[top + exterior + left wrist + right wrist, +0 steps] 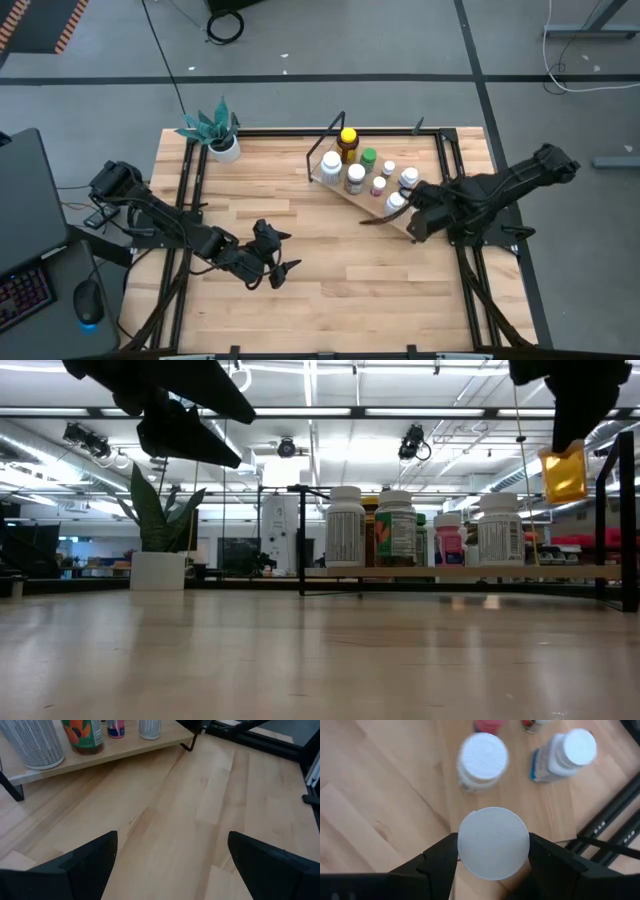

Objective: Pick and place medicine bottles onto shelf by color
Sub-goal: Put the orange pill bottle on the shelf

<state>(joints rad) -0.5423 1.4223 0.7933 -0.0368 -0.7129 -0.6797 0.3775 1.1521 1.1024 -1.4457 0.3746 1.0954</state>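
The shelf, a light-wood board in a black wire frame, stands at the table's far right. Several bottles stand on it: white-capped ones, an amber one with a yellow cap, a green-capped one and a pink one. My right gripper is over the shelf's right end, shut on a white-capped bottle with a yellowish body. My left gripper is open and empty above the table's middle, left of the shelf. My right gripper pinches the bottle's top, at the two sides of its white cap, between its two fingers. The fingers come from above, pointing down. The bottle hangs upright below them, lifted clear of the shelf board.
A white pot with a green plant stands at the table's far left corner. Two white-capped bottles stand on the board just beyond the held one. Bare tabletop lies near the front edge.
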